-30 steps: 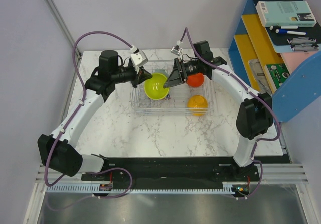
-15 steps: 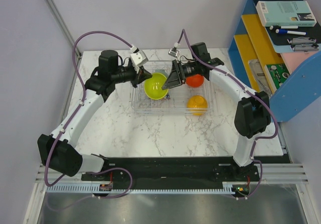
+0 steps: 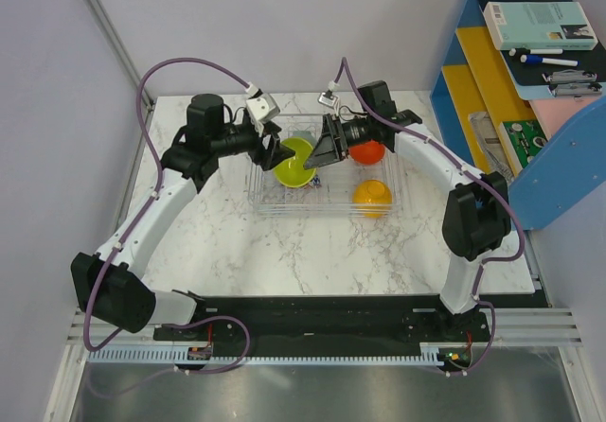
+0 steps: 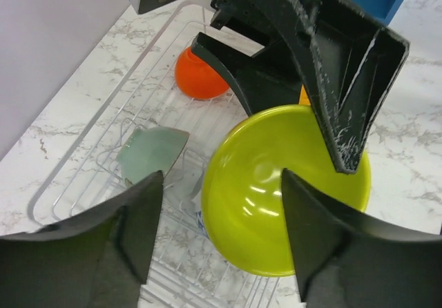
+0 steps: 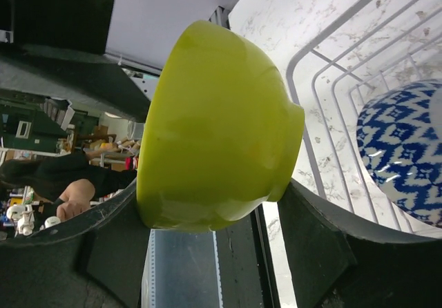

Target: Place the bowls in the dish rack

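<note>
The lime green bowl [image 3: 295, 162] hangs tilted over the left part of the clear dish rack [image 3: 322, 202]. My right gripper [image 3: 320, 153] is shut on the bowl's right rim; in the right wrist view the bowl [image 5: 214, 128] fills the gap between the fingers. My left gripper [image 3: 272, 152] stands open just left of the bowl, and its fingers [image 4: 138, 225] are off the lime bowl [image 4: 286, 190]. In the rack lie a red-orange bowl [image 3: 367, 150], an orange-yellow bowl [image 3: 371, 195], a pale grey-green bowl [image 4: 152, 152] and a blue-white zigzag bowl [image 5: 404, 149].
The rack's wire ribs [image 4: 90, 163] run under both grippers. A blue shelf unit [image 3: 530, 110] with books and pens stands at the table's right edge. Marble table top [image 3: 312, 252] lies in front of the rack.
My left gripper has opened and let go of the lime bowl's left rim. The right gripper has shut on the bowl and now holds it alone.
</note>
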Available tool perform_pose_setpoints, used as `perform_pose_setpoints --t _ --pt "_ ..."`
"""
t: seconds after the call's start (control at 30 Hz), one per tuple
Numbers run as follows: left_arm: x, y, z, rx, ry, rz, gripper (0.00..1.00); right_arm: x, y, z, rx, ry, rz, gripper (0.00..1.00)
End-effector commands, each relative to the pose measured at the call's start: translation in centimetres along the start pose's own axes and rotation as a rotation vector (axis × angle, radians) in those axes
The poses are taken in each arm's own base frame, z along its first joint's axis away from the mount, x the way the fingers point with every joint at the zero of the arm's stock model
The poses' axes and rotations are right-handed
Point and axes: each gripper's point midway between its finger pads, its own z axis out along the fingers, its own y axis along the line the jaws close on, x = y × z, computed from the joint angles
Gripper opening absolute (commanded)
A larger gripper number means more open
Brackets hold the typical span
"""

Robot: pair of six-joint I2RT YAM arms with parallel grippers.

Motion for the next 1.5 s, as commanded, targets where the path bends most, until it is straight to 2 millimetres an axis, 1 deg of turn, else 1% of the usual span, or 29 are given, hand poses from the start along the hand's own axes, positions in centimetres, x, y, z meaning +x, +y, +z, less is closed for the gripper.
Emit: perform_pose_setpoints --t 0.0,0.03,0.07,0.1,0.17,0.2,0.23,0.27,0.3,0.33,0.37,0.4,0.43,0.47,0.5,0.53,0.57,0.63,0.67,0.77,0.8,0.87,0.9,0.93,1.0,1.07,1.23,1.33,1.47 --pt "-1.8 0.6 -1.1 -0.041 -0.052 0.007 0.83 -1.2 0.8 -1.0 0.042 -0.051 -0.1 0.0" --pt "-1.9 0.9 -1.4 -0.052 -0.056 0.001 0.86 -1.5 0.6 -1.4 0.06 -0.064 -0.103 0.0" --pt "-2.0 1.0 -1.8 -0.048 -0.064 -0.009 0.92 -1.8 0.4 -1.9 0.084 -0.078 -0.11 0.0" --pt "-1.7 2.4 -3.0 -0.077 -0.07 -0.045 0.99 -1.9 0.0 -2.4 0.112 -0.085 -0.118 0.0" --pt "-1.5 3.0 -4.7 -0.066 -0.095 -0.089 1.0 -2.6 -1.0 -4.0 0.204 -0.107 -0.146 0.0" --pt "-0.7 5.1 -6.6 -0.123 -0.098 -0.138 1.0 -2.0 -2.7 -4.9 0.31 -0.079 -0.166 0.0" --pt "0.3 5.6 -7.4 -0.135 -0.092 -0.172 1.0 -2.5 -3.0 -5.8 0.378 -0.08 -0.2 0.0" --pt "0.6 5.7 -8.2 -0.133 -0.1 -0.191 1.0 -2.4 -3.8 -6.5 0.446 -0.065 -0.225 0.0" --pt "1.9 7.9 -10.5 -0.221 -0.093 -0.232 1.0 -1.7 -4.3 -7.0 0.488 -0.041 -0.215 0.0" --pt "3.4 8.1 -11.2 -0.24 -0.074 -0.27 1.0 -1.5 -6.0 -8.2 0.599 -0.015 -0.253 0.0" --pt "4.0 8.2 -12.1 -0.261 -0.071 -0.285 1.0 -1.3 -6.6 -8.9 0.655 -0.004 -0.263 0.0" --pt "5.3 9.2 -13.4 -0.318 -0.051 -0.3 1.0 -0.7 -7.1 -9.5 0.698 0.024 -0.261 0.0" --pt "6.8 8.9 -13.9 -0.327 -0.033 -0.335 1.0 -0.3 -7.9 -10.1 0.74 0.053 -0.296 0.0" --pt "7.3 8.7 -14.4 -0.325 -0.035 -0.345 1.0 -0.3 -8.8 -11.5 0.843 0.066 -0.311 0.0" --pt "8.0 9.1 -15.4 -0.368 -0.022 -0.342 1.0 -0.2 -9.3 -12.2 0.894 0.08 -0.326 0.0" --pt "9.0 8.9 -15.7 -0.382 -0.007 -0.358 1.0 -0.1 -9.6 -12.5 0.92 0.093 -0.339 0.0" --pt "9.5 8.8 -16.2 -0.389 -0.001 -0.377 1.0 -0.1 -10.4 -13.9 1.011 0.111 -0.35 0.0" --pt "10.9 9.2 -17.4 -0.441 0.009 -0.414 1.0 -0.3 -11.0 -14.3 1.063 0.13 -0.367 0.0" --pt "11.2 9.2 -17.8 -0.451 0.011 -0.423 1.0 -0.4 -11.6 -15.3 1.134 0.15 -0.375 0.0" --pt "12.5 10.3 -19.3 -0.537 0.009 -0.452 1.0 -0.6 -12.6 -15.3 1.222 0.191 -0.414 0.0" --pt "12.8 10.7 -20.1 -0.569 -0.007 -0.477 1.0 -0.9 -13.1 -16.1 1.298 0.202 -0.422 0.0" --pt "13.5 10.6 -20.5 -0.581 -0.018 -0.495 1.0 -0.6 -13.8 -15.1 1.333 0.248 -0.444 0.0" --pt "13.7 10.8 -20.9 -0.597 -0.022 -0.491 1.0 -0.8 -14.2 -15.7 1.402 0.266 -0.457 0.0" --pt "14.0 10.6 -21.0 -0.6 -0.022 -0.497 1.0 -0.7 -14.6 -14.7 1.415 0.294 -0.476 0.0" --pt "14.1 10.5 -21.3 -0.608 -0.025 -0.497 1.0 -1.0 -15.2 -14.7 1.484 0.316 -0.502 0.0" --pt "14.2 10.2 -21.2 -0.602 -0.03 -0.5 1.0 -1.0 -16.0 -13.7 1.502 0.342 -0.516 0.0" --pt "14.3 10.2 -21.4 -0.62 -0.039 -0.493 1.0 -1.3 -18.1 -12.9 1.623 0.388 -0.56 0.0" --pt "14.4 10.2 -21.5 -0.634 -0.049 -0.489 1.0 -1.3 -19.1 -11.8 1.65 0.412 -0.59 0.0" --pt "14.3 10.1 -21.5 -0.636 -0.054 -0.482 1.0 -1.2 -19.9 -11.1 1.681 0.438 -0.615 0.0"
